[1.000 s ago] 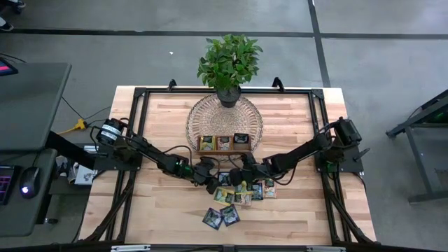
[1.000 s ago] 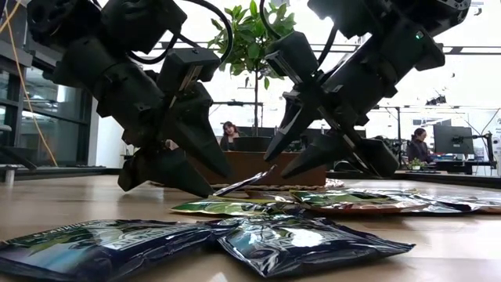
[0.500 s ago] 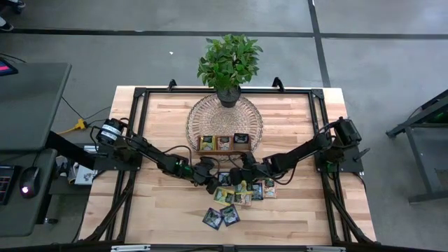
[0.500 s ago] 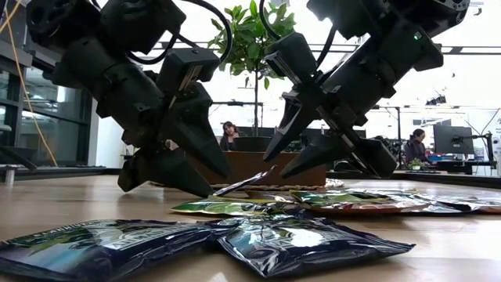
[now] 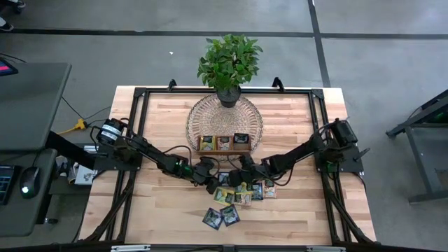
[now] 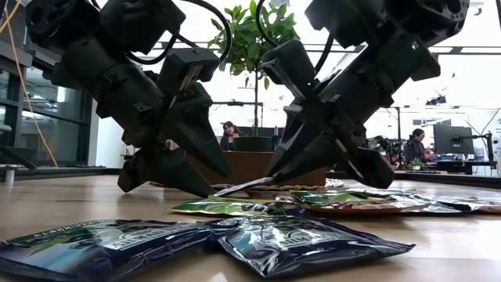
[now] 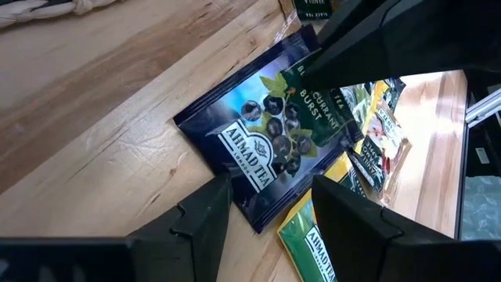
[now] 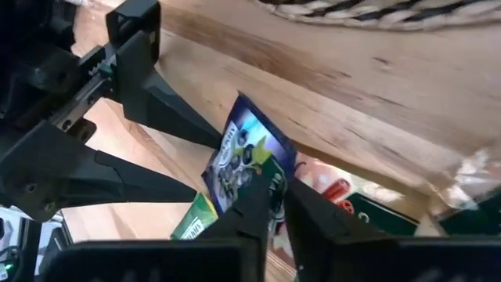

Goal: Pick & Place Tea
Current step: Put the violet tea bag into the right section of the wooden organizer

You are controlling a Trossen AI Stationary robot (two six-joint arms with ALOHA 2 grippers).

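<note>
Between the tips of the right gripper [image 8: 270, 205], a dark blue square tea sachet with a berry picture [image 8: 249, 156] was clamped by one edge, its far corner resting on the wooden table [image 5: 287, 119] just in front of the brown three-compartment wooden tray [image 5: 224, 144]. The left gripper [image 7: 270, 205] was held spread apart over the same sachet. A firm pinch and a straight lift were judged necessary, so that the neighbouring yellow-green sachets [image 5: 241, 194] would not be dragged.
</note>
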